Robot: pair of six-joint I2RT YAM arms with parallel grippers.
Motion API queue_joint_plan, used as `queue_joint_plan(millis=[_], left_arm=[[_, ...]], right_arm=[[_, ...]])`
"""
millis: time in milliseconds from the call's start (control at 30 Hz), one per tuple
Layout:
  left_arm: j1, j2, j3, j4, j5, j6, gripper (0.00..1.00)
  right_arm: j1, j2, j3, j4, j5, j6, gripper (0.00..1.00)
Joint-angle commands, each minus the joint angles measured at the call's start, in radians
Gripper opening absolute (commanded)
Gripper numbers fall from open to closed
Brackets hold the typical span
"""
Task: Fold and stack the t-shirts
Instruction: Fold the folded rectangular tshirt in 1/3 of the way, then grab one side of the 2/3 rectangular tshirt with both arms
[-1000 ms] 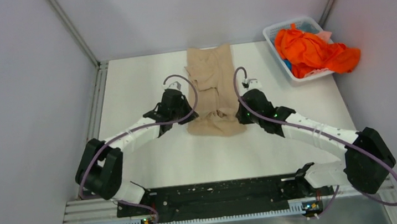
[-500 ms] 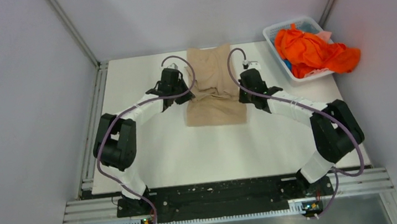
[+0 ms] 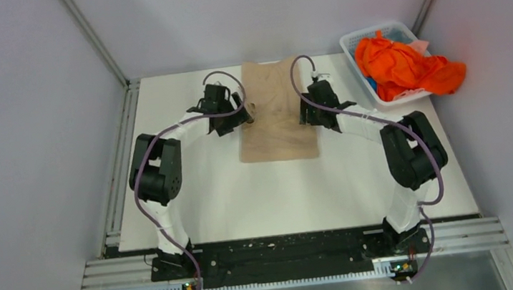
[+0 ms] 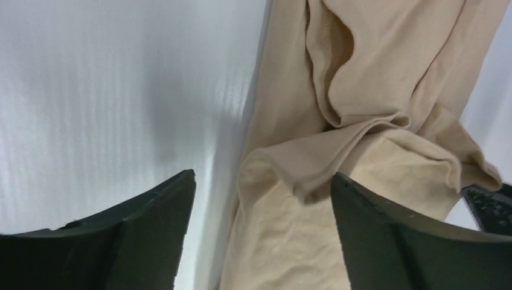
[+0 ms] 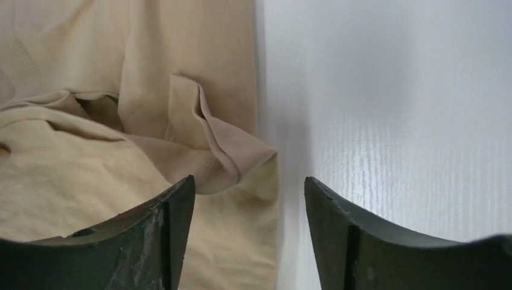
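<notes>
Now L pincer [image 4: 262, 176] & R pincer [image 5: 249, 179] farther back; tan tee [image 3: 278, 139] released.

A robot lab's test cell: a bare white table [image 3: 230, 191] is boxed in by plain grey panels [image 3: 23, 141] on aluminium posts [image 3: 95, 43]. A black rail [image 3: 279, 254] along the near edge carries the left arm [image 3: 159, 169] and right arm [image 3: 412, 150], each looped with cables [image 3: 221, 75]. A white basket [image 3: 352, 38] of orange cloth [image 3: 403, 65] sits at the far right corner.

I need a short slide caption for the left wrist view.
Open left gripper at the folded edge of a beige shirt on a white table.
</notes>
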Motion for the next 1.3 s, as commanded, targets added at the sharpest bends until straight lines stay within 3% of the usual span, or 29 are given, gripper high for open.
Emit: queue_joint_plan(millis=[0,133,333,467,633,700,767,1000,1100,1167,1267], left_arm=[[0.015,-0.104,0.02,-0.009,-0.015,0.015,0.97],[0.016,-0.233,-0.143,0.024,-0.029,0.01,0.99],[0.005,-0.389,-0.412,0.108,0.059,-0.018,0.99],[-0.021,-0.423,-0.507,0.153,0.065,-0.038,0.99],[-0.045,-0.361,-0.508,0.166,0.073,-0.055,0.86],[-0.053,-0.325,-0.495,0.169,0.07,-0.057,0.82],[-0.056,-0.288,-0.47,0.147,0.076,-0.057,0.75],[-0.065,-0.243,-0.483,0.141,0.05,-0.061,0.57],[-0.066,-0.221,-0.471,0.152,0.073,-0.06,0.46],[-0.066,-0.217,-0.464,0.156,0.091,-0.061,0.31],[-0.066,-0.216,-0.459,0.155,0.067,-0.056,0.24]], right_arm=[[-0.013,-0.065,0.033,0.006,-0.029,0.014,0.74],[-0.013,-0.173,-0.09,0.017,-0.062,0.033,0.97],[-0.013,-0.329,-0.299,0.036,-0.17,0.088,0.98],[-0.013,-0.406,-0.436,0.132,-0.274,0.153,0.91],[-0.013,-0.398,-0.496,0.164,-0.312,0.17,0.81],[-0.013,-0.371,-0.503,0.183,-0.323,0.172,0.73],[-0.011,-0.339,-0.497,0.177,-0.347,0.174,0.65],[-0.01,-0.288,-0.528,0.229,-0.397,0.195,0.53],[-0.008,-0.26,-0.52,0.243,-0.399,0.194,0.38],[-0.008,-0.243,-0.513,0.248,-0.405,0.197,0.28],[-0.008,-0.228,-0.512,0.261,-0.394,0.193,0.23]])
